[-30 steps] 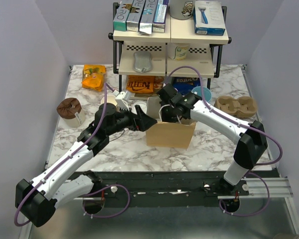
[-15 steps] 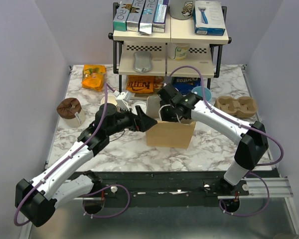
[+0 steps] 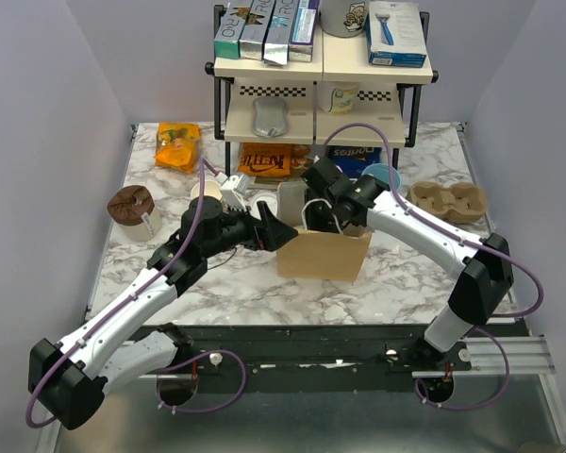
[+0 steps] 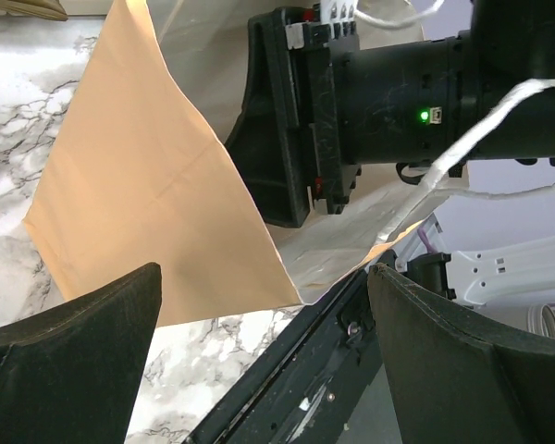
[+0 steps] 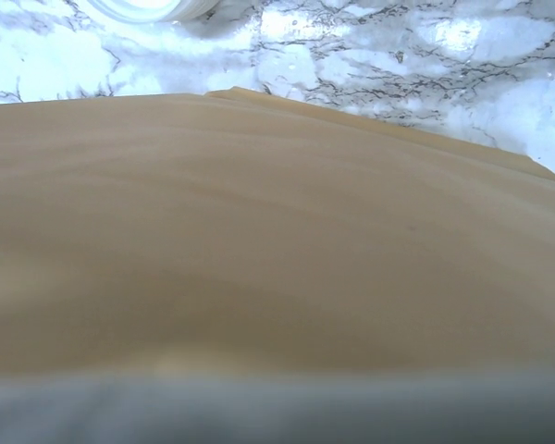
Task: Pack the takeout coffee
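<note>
The small tan paper cup with white lid stands upright behind the left claw. One brown paper bag (image 3: 323, 257) holds the right claw (image 3: 326, 219), grip unseen. The left claw (image 3: 281, 232), spread wide, waits at the bag's 9 o'clock

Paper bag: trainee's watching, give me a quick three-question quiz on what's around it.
1. Which arm's gripper reaches into the paper bag's open top? A left, B right, C neither.
2. True or false: the bag lies flat on its side.
3. How do the left gripper's jaws stand?
Key: 1 B, the right gripper. 2 False, it stands upright. 3 Wide open, at the bag's left edge.
</note>
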Action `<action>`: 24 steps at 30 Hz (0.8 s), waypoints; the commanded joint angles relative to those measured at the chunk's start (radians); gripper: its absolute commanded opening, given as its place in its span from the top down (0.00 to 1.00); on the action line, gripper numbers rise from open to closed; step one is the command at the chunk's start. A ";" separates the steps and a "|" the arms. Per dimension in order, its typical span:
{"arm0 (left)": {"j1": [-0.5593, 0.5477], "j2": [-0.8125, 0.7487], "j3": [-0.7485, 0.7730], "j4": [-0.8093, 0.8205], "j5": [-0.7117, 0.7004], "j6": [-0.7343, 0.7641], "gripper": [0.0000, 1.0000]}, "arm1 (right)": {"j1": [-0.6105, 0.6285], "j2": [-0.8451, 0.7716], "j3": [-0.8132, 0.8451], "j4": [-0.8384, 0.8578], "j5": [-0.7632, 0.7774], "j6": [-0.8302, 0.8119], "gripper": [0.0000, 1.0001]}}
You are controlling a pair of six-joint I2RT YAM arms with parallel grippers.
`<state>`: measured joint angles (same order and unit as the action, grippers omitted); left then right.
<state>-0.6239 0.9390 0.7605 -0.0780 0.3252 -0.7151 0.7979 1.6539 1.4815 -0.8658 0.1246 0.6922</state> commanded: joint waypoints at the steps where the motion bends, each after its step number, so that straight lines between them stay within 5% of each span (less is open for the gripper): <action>1: -0.007 0.003 0.008 0.000 -0.018 0.005 0.01 | 0.006 -0.043 0.019 -0.035 0.049 0.012 0.54; 24: -0.017 -0.012 0.010 -0.019 -0.026 0.003 0.01 | 0.007 -0.221 0.146 -0.029 0.139 -0.072 0.46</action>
<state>-0.6350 0.9386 0.7605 -0.0944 0.3206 -0.7151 0.7975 1.4780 1.5864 -0.9092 0.2214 0.6556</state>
